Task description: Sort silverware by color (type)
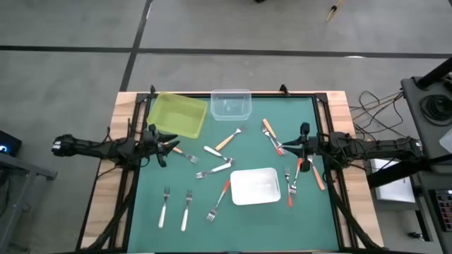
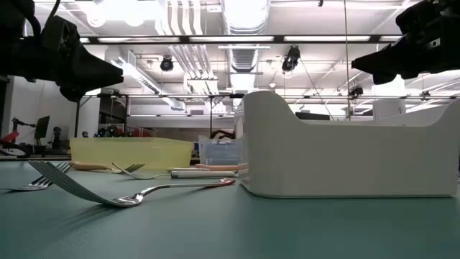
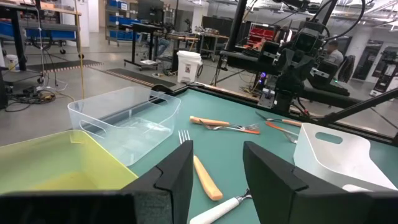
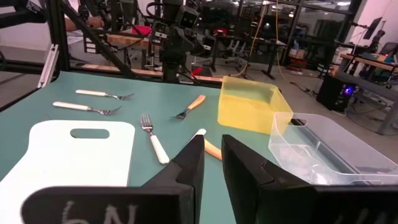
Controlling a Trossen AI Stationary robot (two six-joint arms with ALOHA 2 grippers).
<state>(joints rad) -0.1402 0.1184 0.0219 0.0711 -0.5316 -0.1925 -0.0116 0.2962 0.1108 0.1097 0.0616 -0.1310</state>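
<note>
The silverware is a scatter of small forks lying flat on the green mat [image 1: 141, 212]. Two white-handled forks [image 1: 164, 207] lie near the front left. A red-orange one [image 1: 219, 201] lies beside the white tray [image 1: 254, 185], a tan one [image 1: 227, 140] in the middle, and several more [image 1: 291, 185] on the right. My left gripper [image 1: 169, 146] [image 3: 217, 180] hovers level over the mat's left side, open and empty. My right gripper [image 1: 295, 146] [image 4: 213, 165] hovers level over the right side, with a narrow gap between its fingers and nothing in it.
A yellow-green tray [image 1: 180, 115] and a clear tray [image 1: 231, 104] stand at the far edge. The white tray sits front of centre. Black frame rails [image 1: 134, 134] run along both sides of the table. There is bare mat at the front right.
</note>
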